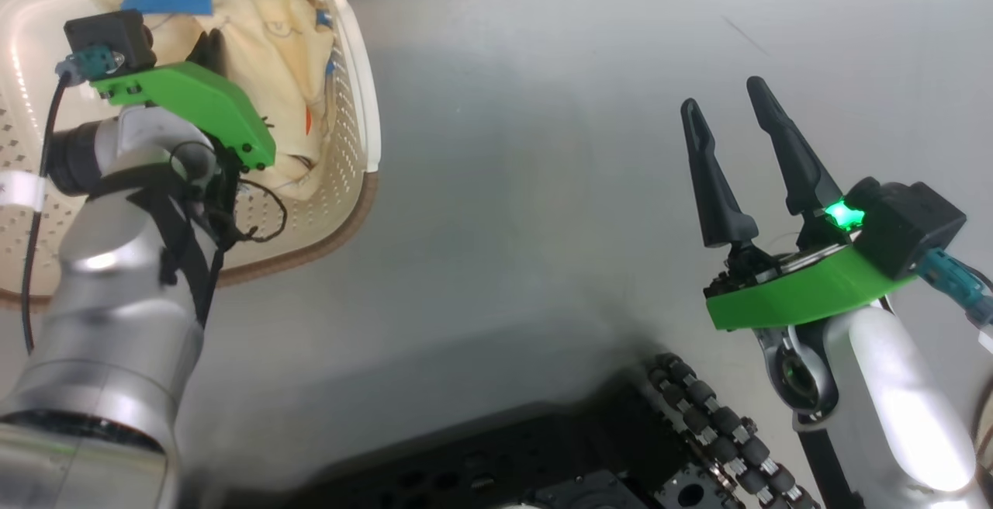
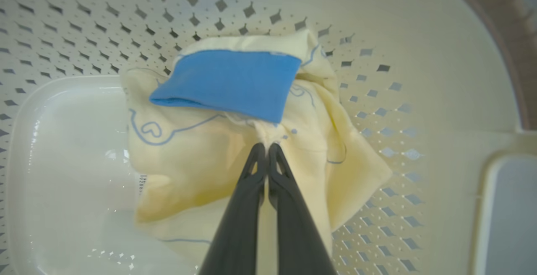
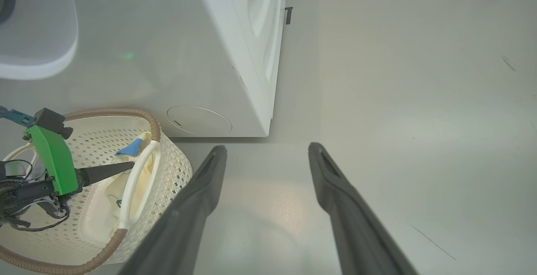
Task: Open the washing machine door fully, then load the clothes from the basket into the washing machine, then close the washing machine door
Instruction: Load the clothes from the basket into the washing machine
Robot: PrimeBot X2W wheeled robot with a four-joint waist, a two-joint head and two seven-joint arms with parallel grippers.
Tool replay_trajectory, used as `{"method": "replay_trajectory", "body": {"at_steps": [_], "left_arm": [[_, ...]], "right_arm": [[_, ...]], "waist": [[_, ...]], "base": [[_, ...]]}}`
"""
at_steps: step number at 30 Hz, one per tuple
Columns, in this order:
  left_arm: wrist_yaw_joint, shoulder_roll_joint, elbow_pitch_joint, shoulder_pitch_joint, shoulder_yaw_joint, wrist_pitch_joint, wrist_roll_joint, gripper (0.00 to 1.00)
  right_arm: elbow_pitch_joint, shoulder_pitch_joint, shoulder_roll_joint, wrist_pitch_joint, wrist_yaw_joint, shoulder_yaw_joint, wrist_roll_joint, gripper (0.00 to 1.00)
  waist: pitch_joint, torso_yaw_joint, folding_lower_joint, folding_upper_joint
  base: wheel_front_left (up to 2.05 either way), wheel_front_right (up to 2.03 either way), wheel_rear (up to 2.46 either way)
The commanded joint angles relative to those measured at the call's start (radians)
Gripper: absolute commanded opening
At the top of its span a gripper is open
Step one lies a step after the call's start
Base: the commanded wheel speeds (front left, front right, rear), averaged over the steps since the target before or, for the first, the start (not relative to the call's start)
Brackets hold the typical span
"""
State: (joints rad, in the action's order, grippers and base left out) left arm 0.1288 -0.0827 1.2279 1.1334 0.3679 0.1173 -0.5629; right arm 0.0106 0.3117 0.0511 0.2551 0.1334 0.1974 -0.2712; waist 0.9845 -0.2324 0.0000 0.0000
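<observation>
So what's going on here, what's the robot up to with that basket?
The robot is picking laundry out of the basket. Its left gripper is down inside it, shut on a fold of the cream clothes just below a blue patch; the cloth lies in the basket, not yet lifted out. The right gripper hangs open over the bare floor, holding nothing. The washing machine stands right beside the basket.

Crumpled cream clothes (image 2: 201, 157), blue patch, in basket (image 2: 419, 36); washing machine (image 3: 209, 57) just beside basket.
</observation>
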Motion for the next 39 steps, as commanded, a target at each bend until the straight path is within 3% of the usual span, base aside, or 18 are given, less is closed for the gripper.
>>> {"method": "replay_trajectory", "body": {"at_steps": [1, 18, 26, 39], "left_arm": [[0.002, -0.024, -0.027, -0.057, 0.0, 0.019, -0.014, 0.0], [0.002, -0.082, -0.299, -0.234, 0.123, 0.143, -0.193, 0.0], [0.002, -0.112, -0.511, -0.371, -0.017, 0.144, -0.136, 0.0], [0.002, -0.069, -0.763, -0.573, -0.208, 0.144, 0.023, 0.0]], "right_arm": [[-0.021, -0.036, -0.001, 0.007, -0.003, 0.011, 0.007, 1.0], [0.006, -0.038, 0.032, 0.007, -0.003, 0.004, 0.009, 1.0], [0.021, -0.054, 0.045, 0.007, -0.003, 0.007, 0.005, 1.0], [0.05, -0.089, 0.053, 0.007, -0.003, 0.019, -0.007, 1.0]], "waist": [[-0.018, 0.007, 0.0, 0.0], [-0.212, 0.079, 0.0, 0.0], [-0.305, 0.102, 0.0, 0.0], [-0.471, 0.113, 0.0, 0.0]], "base": [[0.0, 0.0, 0.0], [0.0, 0.0, 0.0], [0.0, 0.0, 0.0], [0.0, 0.0, 0.0]]}}
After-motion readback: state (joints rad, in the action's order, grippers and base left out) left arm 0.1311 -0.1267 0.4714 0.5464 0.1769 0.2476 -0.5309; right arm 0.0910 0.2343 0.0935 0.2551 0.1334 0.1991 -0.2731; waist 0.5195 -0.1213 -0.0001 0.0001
